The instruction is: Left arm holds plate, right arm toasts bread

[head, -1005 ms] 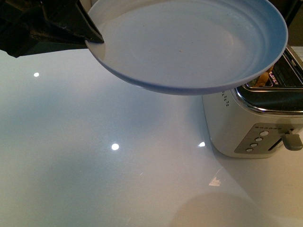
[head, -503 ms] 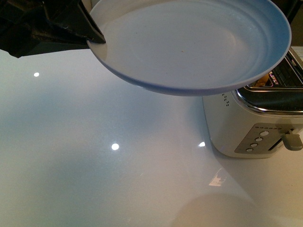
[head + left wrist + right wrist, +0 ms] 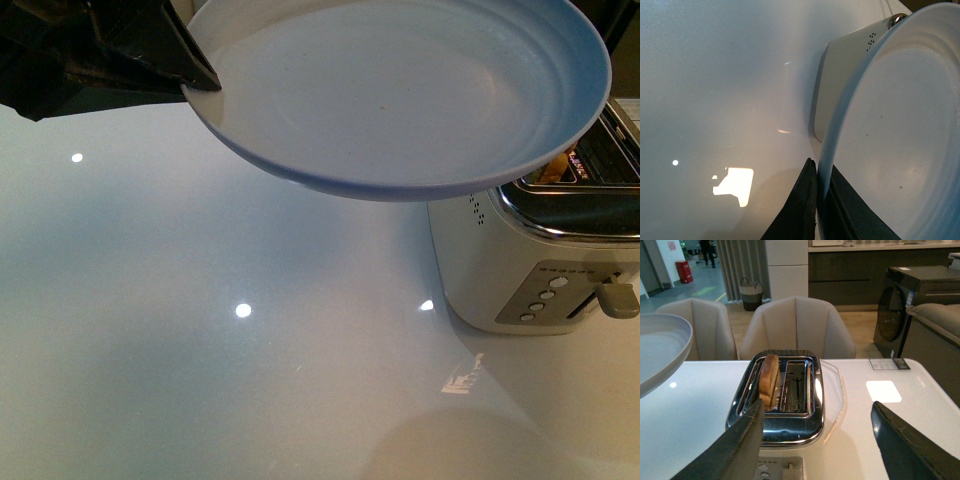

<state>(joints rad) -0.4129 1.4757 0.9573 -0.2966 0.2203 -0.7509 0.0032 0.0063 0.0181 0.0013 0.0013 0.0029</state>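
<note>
– pinching what, was the left gripper (image 3: 203,82)?
– the rim of the pale blue plate (image 3: 400,90), jaws clamped on it; the plate hung across the top of the frame, overhanging the toaster (image 3: 520,270) at right.
– and the right gripper (image 3: 817,407)?
– it gaped wide, holding nothing. the bread slice (image 3: 770,380) stood in one toaster slot.

The pale blue-grey plate (image 3: 400,100), round with faint rings, hangs empty and tilted above the bench (image 3: 200,350), its rim pinched by the left fingers (image 3: 802,205). The crusty brown bread (image 3: 770,380) stands upright in one toaster (image 3: 790,427) slot.
</note>
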